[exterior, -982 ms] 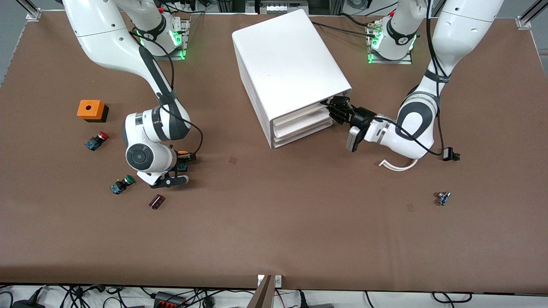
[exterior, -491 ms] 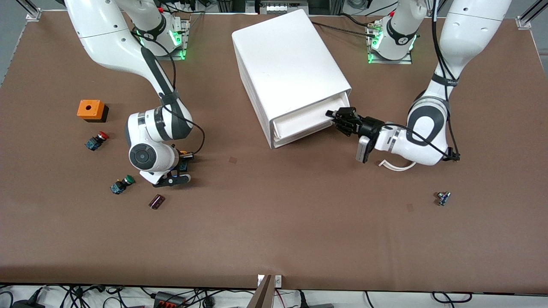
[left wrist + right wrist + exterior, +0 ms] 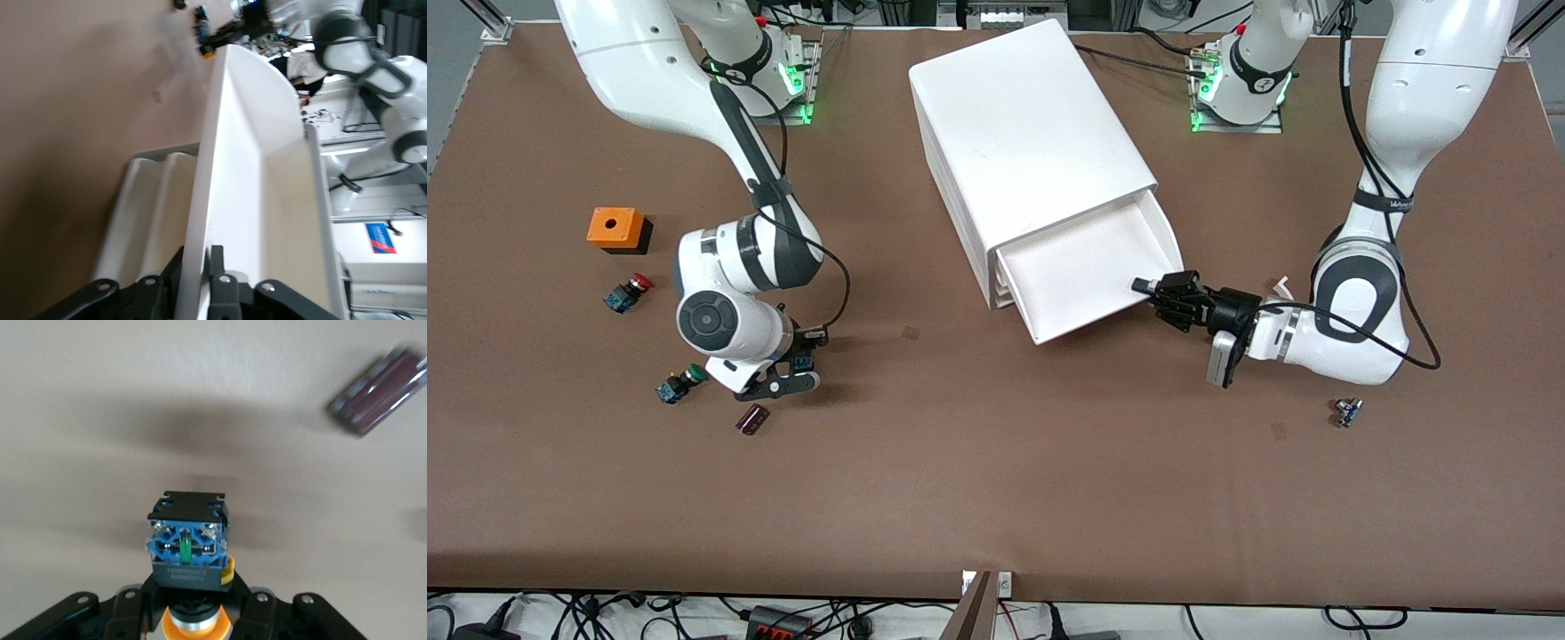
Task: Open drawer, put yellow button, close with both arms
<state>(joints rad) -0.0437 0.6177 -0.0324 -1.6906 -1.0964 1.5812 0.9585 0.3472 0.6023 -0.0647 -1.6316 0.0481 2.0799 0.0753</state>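
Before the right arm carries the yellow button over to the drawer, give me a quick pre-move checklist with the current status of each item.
1. Drawer pulled out of the cabinet: ok.
2. Left gripper clamped on the drawer's front edge: ok.
3. Right gripper shut on the yellow button: ok.
4. Button lifted off the table: ok; the right wrist view shows its shadow apart below it.
5. Drawer tray free of objects: ok.
6. Grip firm enough for the carry: cannot tell.
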